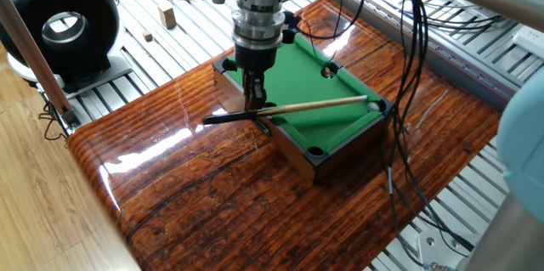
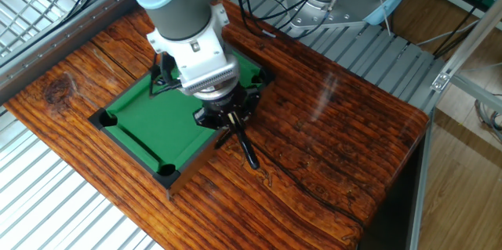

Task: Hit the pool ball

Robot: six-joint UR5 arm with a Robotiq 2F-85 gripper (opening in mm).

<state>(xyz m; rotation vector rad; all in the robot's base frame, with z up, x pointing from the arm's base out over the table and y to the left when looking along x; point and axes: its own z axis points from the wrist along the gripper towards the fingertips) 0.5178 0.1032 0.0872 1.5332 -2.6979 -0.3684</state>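
A mini pool table [image 1: 314, 105] with green felt and black pockets stands on the glossy wooden table. My gripper [image 1: 255, 101] hangs over its near-left rail, shut on the thin pale cue stick [image 1: 314, 106]. The cue lies nearly level across the felt. Its black butt [image 1: 223, 119] sticks out left and its tip is at the right corner pocket [image 1: 376, 105]. The pool ball shows there; I cannot tell whether it is in the pocket. In the other fixed view the gripper [image 2: 230, 125] holds the cue's black butt [image 2: 247, 152] beside the mini table [image 2: 149, 121], and the arm hides the ball.
A black ring-shaped device [image 1: 59, 25] and small wooden blocks [image 1: 167, 16] sit on the slatted metal frame at the back left. Black cables [image 1: 399, 93] hang down past the mini table's right end. The wooden table's edge [image 1: 102, 177] is at the front left.
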